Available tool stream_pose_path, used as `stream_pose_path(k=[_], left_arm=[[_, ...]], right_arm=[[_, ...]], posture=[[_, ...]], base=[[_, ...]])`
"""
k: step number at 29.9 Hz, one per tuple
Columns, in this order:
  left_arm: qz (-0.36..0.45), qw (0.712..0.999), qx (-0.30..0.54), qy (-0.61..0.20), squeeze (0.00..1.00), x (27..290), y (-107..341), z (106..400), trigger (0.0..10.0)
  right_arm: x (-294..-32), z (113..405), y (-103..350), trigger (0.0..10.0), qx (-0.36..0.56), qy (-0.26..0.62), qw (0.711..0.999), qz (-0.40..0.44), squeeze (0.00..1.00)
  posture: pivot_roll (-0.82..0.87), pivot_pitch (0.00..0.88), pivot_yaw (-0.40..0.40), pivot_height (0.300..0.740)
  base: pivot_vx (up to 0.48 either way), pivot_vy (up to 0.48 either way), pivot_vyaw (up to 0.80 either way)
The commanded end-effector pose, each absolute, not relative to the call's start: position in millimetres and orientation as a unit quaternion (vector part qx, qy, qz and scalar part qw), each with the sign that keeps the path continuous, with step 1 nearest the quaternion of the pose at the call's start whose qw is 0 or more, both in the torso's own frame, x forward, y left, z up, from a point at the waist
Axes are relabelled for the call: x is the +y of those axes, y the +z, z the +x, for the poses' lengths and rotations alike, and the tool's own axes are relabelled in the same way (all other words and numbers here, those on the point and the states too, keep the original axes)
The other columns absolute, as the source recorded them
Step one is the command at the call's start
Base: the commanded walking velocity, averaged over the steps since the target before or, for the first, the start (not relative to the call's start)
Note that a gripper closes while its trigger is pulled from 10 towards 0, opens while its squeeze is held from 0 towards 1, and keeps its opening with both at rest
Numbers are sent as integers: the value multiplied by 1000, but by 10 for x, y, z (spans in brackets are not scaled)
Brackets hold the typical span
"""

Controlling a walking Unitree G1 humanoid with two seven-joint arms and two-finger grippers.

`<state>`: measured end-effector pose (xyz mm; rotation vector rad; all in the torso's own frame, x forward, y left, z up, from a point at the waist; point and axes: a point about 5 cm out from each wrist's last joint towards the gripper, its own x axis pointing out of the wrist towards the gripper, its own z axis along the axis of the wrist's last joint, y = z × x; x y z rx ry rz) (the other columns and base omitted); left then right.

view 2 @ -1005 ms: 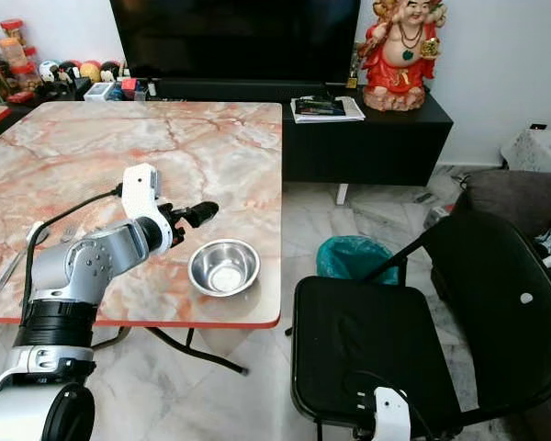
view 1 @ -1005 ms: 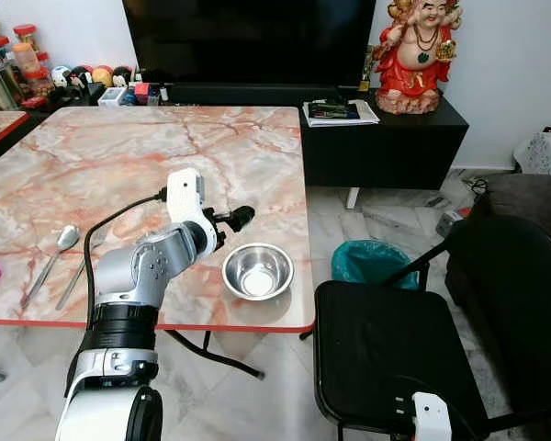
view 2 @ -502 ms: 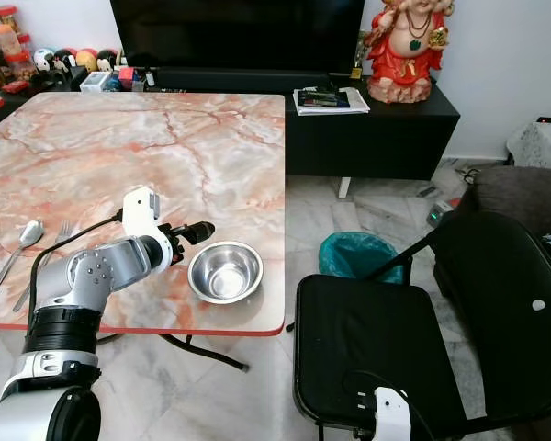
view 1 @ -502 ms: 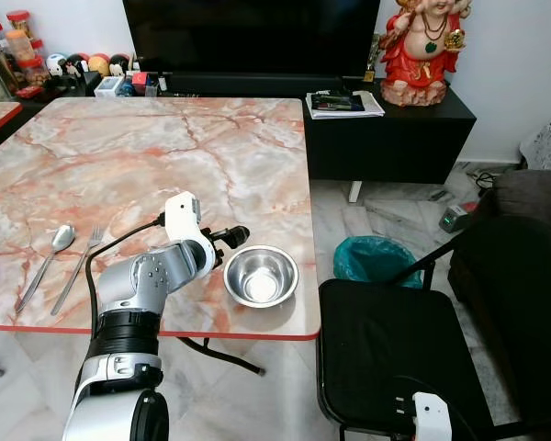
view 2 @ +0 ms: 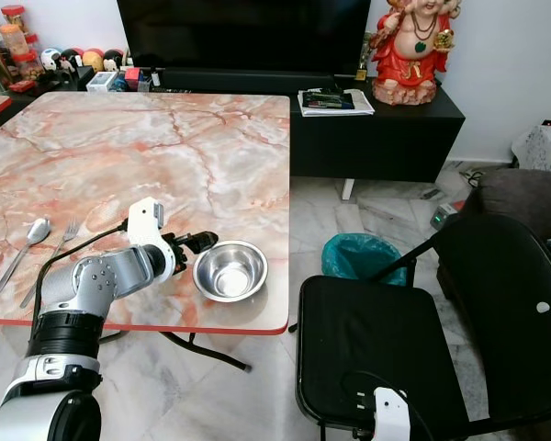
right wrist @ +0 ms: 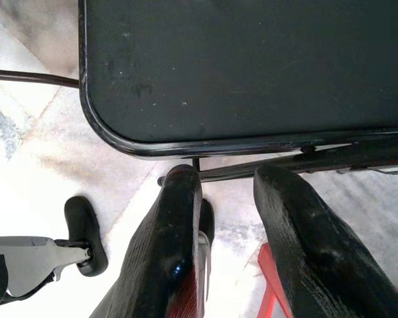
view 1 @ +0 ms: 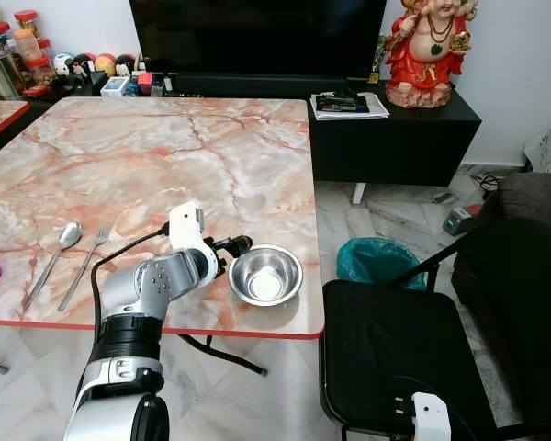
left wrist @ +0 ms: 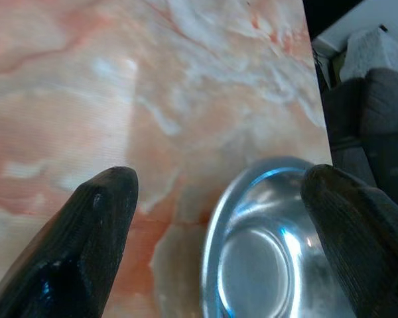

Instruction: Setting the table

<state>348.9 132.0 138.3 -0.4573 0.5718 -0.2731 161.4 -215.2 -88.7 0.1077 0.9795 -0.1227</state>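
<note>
Marble table (view 1: 147, 156): left tool (view 1: 237, 246) spread wide beside steel bowl (view 1: 265, 274) (seemingly not touching).

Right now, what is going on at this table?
The robot is setting a marble table. Its left tool is at the rim of a steel bowl near the table's front right corner, fingers spread wide with the bowl's rim between them, not closed on it. A spoon and fork lie side by side to the left. The right arm hangs idle by a black chair.
</note>
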Motion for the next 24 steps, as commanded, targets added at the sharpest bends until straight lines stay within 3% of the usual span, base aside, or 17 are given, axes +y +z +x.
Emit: stream_pose_path(k=[1,11,12,13,14,15,24], left_arm=[[-217,920,296,-133,0,1309,1317,3465,10000],[-192,922,313,-122,0,1334,1198,3466,9765],[-192,922,313,-122,0,1333,1190,3464,9020],[-192,922,314,-123,0,1329,1182,3465,4745],[-192,922,314,-123,0,1329,1182,3465,4745],[-192,921,315,-125,0,1323,1178,3465,314],[-194,921,313,-131,0,1312,1174,3473,0]], right_arm=[[-2136,1610,-892,10000,469,-61,879,56,0],[-2130,1612,-892,10000,469,-64,879,58,0],[-2130,1613,-892,10000,469,-64,879,59,0],[-2130,1615,-891,10000,468,-64,879,59,0],[-2130,1615,-891,10000,468,-64,879,59,0],[-2130,1617,-890,10000,468,-65,879,60,0],[-2129,1628,-886,10000,466,-67,880,61,0]], posture=[[7,0,14,740],[2,0,20,740],[2,0,20,740],[1,0,21,740],[1,0,21,740],[0,0,22,740],[2,0,22,740]], base=[[0,0,0],[0,0,0],[0,0,0],[0,0,0],[0,0,0],[0,0,0],[0,0,0]])
